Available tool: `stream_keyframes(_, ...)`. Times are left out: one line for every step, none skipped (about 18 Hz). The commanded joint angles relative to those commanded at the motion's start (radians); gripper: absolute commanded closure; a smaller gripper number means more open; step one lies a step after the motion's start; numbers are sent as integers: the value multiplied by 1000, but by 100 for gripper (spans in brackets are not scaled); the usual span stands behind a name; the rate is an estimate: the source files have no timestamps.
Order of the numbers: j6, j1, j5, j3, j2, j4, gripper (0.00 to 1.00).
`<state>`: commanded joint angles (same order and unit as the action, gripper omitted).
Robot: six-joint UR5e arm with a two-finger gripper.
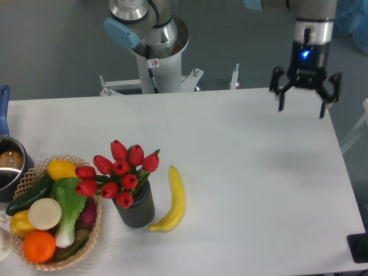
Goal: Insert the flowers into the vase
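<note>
Flowers (122, 171), a bunch of red tulip buds with green leaves, stand with their stems down inside the short dark grey ribbed cylindrical vase (137, 209). The buds fan out above the vase mouth and lean toward the left edge of the bench (253, 190). The vase stands upright on the white bench, toward the front left corner.

A yellow banana (173, 199) lies on the bench just beside the vase on its right, its lower end near the vase foot; contact cannot be confirmed.

A round wicker basket (86, 241) sits just left of the vase at the front left corner. It holds a dark green cucumber, a yellow pepper, a green and white leafy vegetable, a pale round disc and an orange fruit. The leftmost tulip buds overhang the basket rim.

A dark pot with a blue handle (7, 158) is partly cut off at the left edge of the bench.

The black two-finger tool (303, 102) hangs above the rear right corner of the bench, pointing down, well apart from the vase. Its fingers are spread wide with nothing between them. A blue light shows on the wrist above it.
</note>
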<state>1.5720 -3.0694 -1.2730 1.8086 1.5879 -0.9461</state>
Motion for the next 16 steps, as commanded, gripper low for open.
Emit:
stream_keyframes(50,-17,-20,0,-15,-40,0)
stream_keyframes(104,-37,-40,0,-29,-75,0)
stream_keyframes(143,-52,-66,-2,-49,-117,0)
stream_keyframes(167,-63,-89,-2,-66,-150,0)
stream_keyframes(181,-74,-95,0,-77,-167,0)
stream_keyframes(186,-89,-95,3,-86,-174,0)
stream_keyframes(189,-98,-95,8,-88,-174,0)
stream_keyframes(191,-101,-92,8,-88,-174,0)
stream_keyframes(191,-103,-91,8,-88,-175,0)
stream_keyframes(191,-103,-89,8,-88,-175,0)
stream_keyframes(191,-103,-89,6,-88,-175,0)
stream_keyframes(191,-103,-89,6,-88,-175,0)
stream_keyframes(191,-103,-88,6,-88,-174,0)
stream_keyframes(191,-103,-86,6,-88,-174,0)
stream_keyframes(191,-103,-86,8,-88,-171,0)
stream_keyframes(191,-103,-86,8,-88,-169,0)
